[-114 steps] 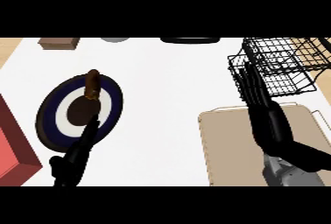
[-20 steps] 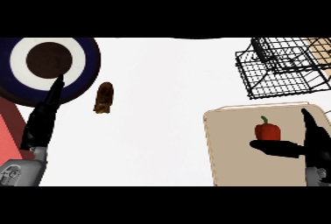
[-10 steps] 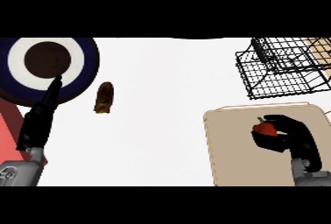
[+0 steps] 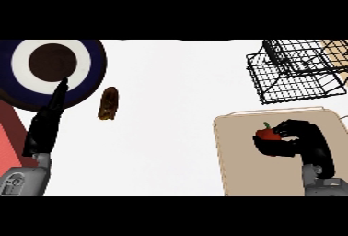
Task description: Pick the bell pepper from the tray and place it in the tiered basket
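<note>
Bell pepper, glossy red, wrapped by black right hand.

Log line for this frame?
phase: grasp | right hand: curled round red bell pepper on beige tray | left hand: open | black wire basket: unreached

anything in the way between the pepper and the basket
Nothing visible. The right hand is curled round the pepper on the tray; only bare tray and counter lie between it and the basket beyond the tray's far edge.
</note>
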